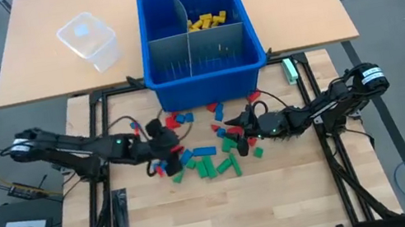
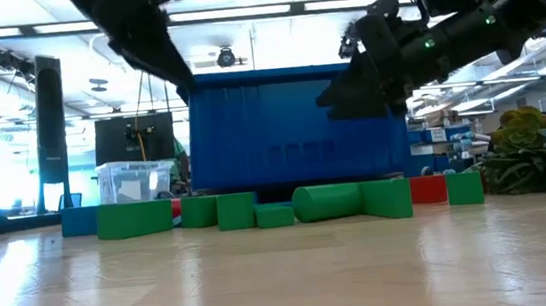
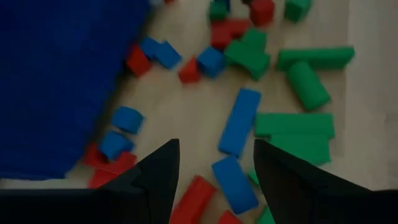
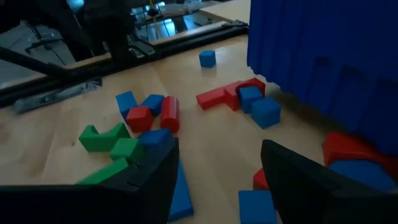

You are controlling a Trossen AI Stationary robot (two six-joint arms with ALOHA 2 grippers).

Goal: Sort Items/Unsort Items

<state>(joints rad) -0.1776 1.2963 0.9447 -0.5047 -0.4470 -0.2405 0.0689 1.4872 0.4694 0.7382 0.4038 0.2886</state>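
Observation:
Several red, green and blue blocks (image 1: 206, 159) lie scattered on the wooden table in front of the blue bin (image 1: 206, 88). Yellow blocks (image 1: 207, 21) lie in the bin's far right compartment. My left gripper (image 1: 164, 141) hangs open over the left side of the scatter. In its wrist view (image 3: 216, 146) a blue block (image 3: 235, 183) lies on the table below the gap and a long blue block (image 3: 240, 120) just beyond. My right gripper (image 1: 240, 128) hangs open over the right side; ahead of it (image 4: 219, 143) are red blocks (image 4: 227, 95) and blue blocks (image 4: 265, 112).
Grey divider sheets (image 1: 191, 49) split the bin. A clear plastic container (image 1: 89, 40) stands on the far table to the bin's left. Green blocks (image 2: 328, 202) line the low view in front of the bin. Bare wood (image 1: 229, 217) lies toward the near edge.

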